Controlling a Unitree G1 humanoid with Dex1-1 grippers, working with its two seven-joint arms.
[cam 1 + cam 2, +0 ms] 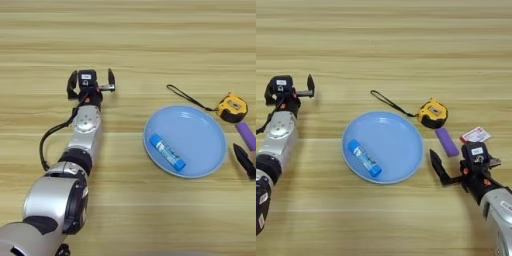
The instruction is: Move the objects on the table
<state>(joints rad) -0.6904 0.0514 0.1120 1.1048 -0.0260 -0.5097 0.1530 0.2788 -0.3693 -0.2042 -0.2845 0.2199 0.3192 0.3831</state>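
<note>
A yellow-and-black tape measure [432, 114] lies on the table [386, 45], right of centre, with its black strap [390, 103] trailing off to the left. Just below it a flat purple block [446, 141] lies on the wood. My right gripper [463, 157] stands open directly in front of the block's near end, and its left finger [439, 169] reaches up beside the block without holding it. Far to the left, my left gripper [92, 79] is open and empty above bare wood.
A round blue plate [406, 131] sits in the middle, left of the tape measure and the block. A blue glue stick [364, 158] lies on it. A small white-and-red card [476, 135] lies right of the purple block, just beyond my right gripper.
</note>
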